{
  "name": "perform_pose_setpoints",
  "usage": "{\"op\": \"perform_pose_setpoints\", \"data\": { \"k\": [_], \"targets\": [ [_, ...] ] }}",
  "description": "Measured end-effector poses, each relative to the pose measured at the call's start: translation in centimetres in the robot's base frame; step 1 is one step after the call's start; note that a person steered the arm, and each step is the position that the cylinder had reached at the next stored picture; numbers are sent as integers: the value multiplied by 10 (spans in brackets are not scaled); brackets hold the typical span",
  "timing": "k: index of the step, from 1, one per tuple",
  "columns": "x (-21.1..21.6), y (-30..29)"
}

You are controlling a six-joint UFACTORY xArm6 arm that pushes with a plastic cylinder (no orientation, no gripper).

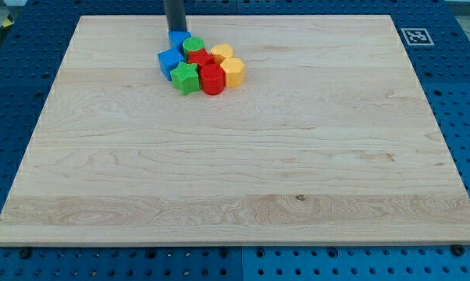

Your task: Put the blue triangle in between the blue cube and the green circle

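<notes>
One blue triangle (177,40) touches my tip (175,30) from below.

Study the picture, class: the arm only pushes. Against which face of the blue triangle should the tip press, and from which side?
Against its top-facing side, coming from the view's top. The blue triangle sits wedged above the blue cube and left of the green circle, so a gentle downward push likely slides it into their gap. My tip sits at that upper edge. There are no jaws to grip with.

Straight dark rod, my tip (175,30)
</notes>
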State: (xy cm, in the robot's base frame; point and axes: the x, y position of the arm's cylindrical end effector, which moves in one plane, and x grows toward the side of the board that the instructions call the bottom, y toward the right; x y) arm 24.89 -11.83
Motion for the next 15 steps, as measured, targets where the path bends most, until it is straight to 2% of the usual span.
{"op": "perform_pose_setpoints", "data": {
  "k": [1,6,10,15],
  "targets": [
    [-5,-21],
    [-6,2],
    [30,2],
    [16,25]
  ]
}}
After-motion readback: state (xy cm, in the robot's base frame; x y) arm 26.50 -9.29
